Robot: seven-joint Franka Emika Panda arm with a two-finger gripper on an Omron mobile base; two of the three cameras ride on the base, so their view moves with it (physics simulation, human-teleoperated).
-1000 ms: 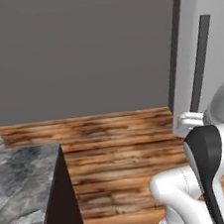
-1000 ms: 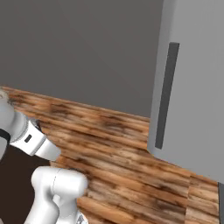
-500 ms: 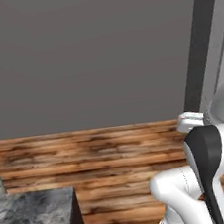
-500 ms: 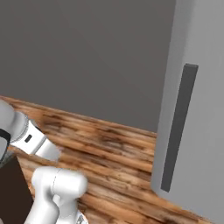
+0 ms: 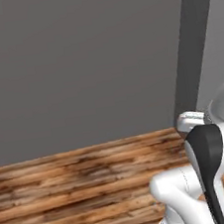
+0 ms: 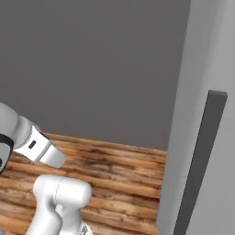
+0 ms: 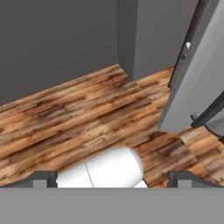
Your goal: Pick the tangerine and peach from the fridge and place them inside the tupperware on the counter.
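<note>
Fridge count is one: a tall light-grey fridge (image 6: pixel 202 82) with one long dark bar handle (image 6: pixel 198 160), standing right of a plain dark grey wall (image 5: pixel 77 63) over striped brown wood-plank floor (image 7: pixel 78 118). Two dark gripper (image 7: pixel 113 178) fingertips (image 7: pixel 41 178) sit far apart, empty.

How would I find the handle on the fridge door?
Look for the tall light-grey fridge standing on the wooden floor beside the dark grey wall. On its door runs a long dark bar handle, going up and down. It is the only dark strip on that pale door.
</note>
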